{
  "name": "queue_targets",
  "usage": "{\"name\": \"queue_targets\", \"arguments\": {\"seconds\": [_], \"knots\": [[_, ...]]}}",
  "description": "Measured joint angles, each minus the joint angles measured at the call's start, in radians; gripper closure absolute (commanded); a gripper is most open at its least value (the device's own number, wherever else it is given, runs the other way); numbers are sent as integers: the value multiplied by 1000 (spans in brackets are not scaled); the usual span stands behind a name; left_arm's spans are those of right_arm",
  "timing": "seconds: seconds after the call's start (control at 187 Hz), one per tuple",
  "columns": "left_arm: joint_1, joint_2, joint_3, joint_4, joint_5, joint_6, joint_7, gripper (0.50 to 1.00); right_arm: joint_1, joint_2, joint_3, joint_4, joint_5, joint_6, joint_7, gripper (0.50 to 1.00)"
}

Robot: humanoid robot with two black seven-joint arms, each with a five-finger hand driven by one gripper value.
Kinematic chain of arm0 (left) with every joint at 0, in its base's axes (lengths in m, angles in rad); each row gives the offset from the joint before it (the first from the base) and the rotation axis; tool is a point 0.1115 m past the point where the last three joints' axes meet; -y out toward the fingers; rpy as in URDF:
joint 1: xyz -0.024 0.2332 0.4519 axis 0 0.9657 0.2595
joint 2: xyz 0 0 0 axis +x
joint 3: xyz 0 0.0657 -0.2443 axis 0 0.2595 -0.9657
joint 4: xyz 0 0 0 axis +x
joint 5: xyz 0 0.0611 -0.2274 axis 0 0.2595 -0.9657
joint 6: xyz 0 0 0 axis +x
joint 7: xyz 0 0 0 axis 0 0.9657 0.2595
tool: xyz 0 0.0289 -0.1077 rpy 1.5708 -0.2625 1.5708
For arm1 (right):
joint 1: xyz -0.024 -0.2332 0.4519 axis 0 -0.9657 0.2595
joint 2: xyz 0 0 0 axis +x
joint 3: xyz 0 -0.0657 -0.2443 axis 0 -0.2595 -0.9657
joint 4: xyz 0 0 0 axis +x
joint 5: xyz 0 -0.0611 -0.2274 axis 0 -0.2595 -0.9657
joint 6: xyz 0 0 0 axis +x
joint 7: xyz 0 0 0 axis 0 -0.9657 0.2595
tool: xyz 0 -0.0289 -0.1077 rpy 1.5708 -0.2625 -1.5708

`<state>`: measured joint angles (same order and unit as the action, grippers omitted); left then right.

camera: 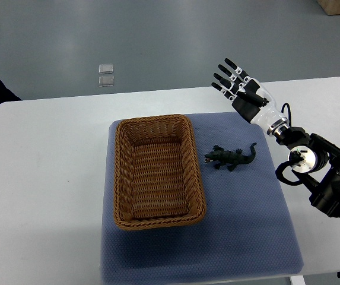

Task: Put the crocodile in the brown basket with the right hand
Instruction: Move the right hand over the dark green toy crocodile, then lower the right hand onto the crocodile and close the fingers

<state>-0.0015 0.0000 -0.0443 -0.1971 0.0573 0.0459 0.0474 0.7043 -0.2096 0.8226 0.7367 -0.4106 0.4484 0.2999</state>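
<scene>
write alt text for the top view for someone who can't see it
A dark green toy crocodile lies on a blue mat just right of an empty brown wicker basket on a white table. The robot's right hand hovers beyond the crocodile, fingers spread, holding nothing.

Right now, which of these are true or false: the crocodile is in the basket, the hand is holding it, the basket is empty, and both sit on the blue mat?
The crocodile is in the basket: false, it lies on the mat right of the basket.
The right hand holds it: false, the hand is open, above and apart from it.
The basket is empty: true.
Both sit on the blue mat: true.
</scene>
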Motion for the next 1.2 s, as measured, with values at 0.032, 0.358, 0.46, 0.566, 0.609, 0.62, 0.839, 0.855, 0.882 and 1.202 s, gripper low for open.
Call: {"name": "queue_targets", "arguments": {"seconds": [0.032, 0.358, 0.46, 0.566, 0.609, 0.62, 0.839, 0.855, 0.882, 1.202], "knots": [[0, 0, 0, -2, 0, 0, 0, 500, 25, -21, -28, 8, -49, 1, -5, 560], [0, 0, 0, -50, 0, -2, 0, 500, 506, -224, -765, 123, -489, 23, -45, 560], [0, 0, 0, -54, 0, -2, 0, 500, 646, -233, -945, 184, -530, 26, -104, 560], [0, 0, 0, -54, 0, -2, 0, 500, 765, -236, -1074, 255, -535, 37, -211, 560], [0, 0, 0, -54, 0, -2, 0, 500, 796, -241, -1104, 285, -531, 42, -249, 560], [0, 0, 0, -54, 0, -2, 0, 500, 801, -243, -1108, 291, -529, 42, -256, 560], [0, 0, 0, -53, -1, -3, 0, 500, 813, -297, -1134, 359, -348, 24, -387, 560], [0, 0, 0, -53, -1, -3, 0, 500, 808, -300, -1135, 359, -330, 18, -393, 560], [0, 0, 0, -53, -1, -3, 0, 500, 800, -305, -1135, 360, -301, 6, -400, 560], [0, 0, -1, -44, -1, -3, 0, 500, 674, -331, -1127, 413, -212, -135, -402, 568]]}}
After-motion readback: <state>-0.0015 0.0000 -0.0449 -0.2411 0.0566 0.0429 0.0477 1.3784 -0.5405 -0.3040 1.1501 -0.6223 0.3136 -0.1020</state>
